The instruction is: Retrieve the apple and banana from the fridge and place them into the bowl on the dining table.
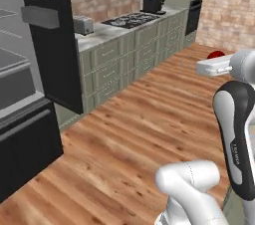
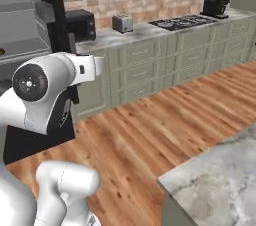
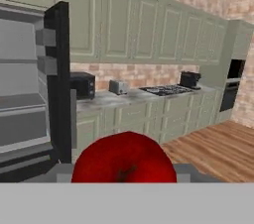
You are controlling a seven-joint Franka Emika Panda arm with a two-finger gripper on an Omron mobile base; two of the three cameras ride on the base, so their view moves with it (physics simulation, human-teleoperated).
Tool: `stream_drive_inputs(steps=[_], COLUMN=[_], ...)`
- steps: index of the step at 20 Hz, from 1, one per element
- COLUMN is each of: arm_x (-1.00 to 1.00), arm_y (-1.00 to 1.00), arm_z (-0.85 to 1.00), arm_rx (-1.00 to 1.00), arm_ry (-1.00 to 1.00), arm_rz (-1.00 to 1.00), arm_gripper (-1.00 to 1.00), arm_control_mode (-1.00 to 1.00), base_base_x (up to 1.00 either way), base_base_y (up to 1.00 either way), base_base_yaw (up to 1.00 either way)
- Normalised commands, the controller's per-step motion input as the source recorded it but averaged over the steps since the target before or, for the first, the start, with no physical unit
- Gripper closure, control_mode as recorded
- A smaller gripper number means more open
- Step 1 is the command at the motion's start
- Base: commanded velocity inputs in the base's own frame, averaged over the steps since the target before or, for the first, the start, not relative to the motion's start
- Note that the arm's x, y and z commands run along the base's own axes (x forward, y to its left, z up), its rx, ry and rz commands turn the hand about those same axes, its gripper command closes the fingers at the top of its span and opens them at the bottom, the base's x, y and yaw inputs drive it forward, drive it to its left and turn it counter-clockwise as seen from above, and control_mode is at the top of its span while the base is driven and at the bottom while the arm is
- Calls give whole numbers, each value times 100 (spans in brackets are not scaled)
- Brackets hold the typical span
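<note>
1. Apple (image 3: 124, 157) is clamped in the gripper (image 1: 215, 61), sitting big and red right in front of the hand camera, with the jaws pinching it from both sides. From the left base view you just see a sliver of red poking over the white hand, up in the air well clear of the floor.

2. Fridge (image 1: 30, 84) is on the left with its door swung open, pale shelves showing inside. I can't make out the banana anywhere on them, so no comment on that one.

3. Dining table (image 2: 220, 180) shows as a marbled corner at the near right in the right base view. The bowl isn't in sight from here, so I'd guess it's further round to the right.

4. How I'd play this step: keep the squeeze steady, a round fruit can roll out of two flat fingers if the hand tips or jerks. Carry it high enough to clear the stone edge, and swing slow while the base turns toward the table.

5. Stay clear of that open fridge door, since the arm sits fairly near it.

6. Only let go once the apple is low over the bowl, so it won't bounce out.
</note>
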Motion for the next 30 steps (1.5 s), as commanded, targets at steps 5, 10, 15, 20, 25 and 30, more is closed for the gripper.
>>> stream_drive_inputs(steps=[5, 10, 15, 20, 25, 30], arm_x=[0, 0, 0, 0, 0, 0], arm_y=[0, 0, 0, 0, 0, 0], arm_z=[0, 0, 0, 0, 0, 0], arm_rx=[0, 0, 0, 0, 0, 0], arm_ry=[0, 0, 0, 0, 0, 0], arm_rz=[0, 0, 0, 0, 0, 0], arm_gripper=[100, 100, 100, 100, 100, 100], arm_control_mode=[100, 100, 100, 100, 100, 100], base_base_x=[-65, -69, -43, -6, 0, 1], base_base_y=[21, 14, -9, -58, -96, -100], base_base_yaw=[-59, -58, -50, -39, -27, -21])
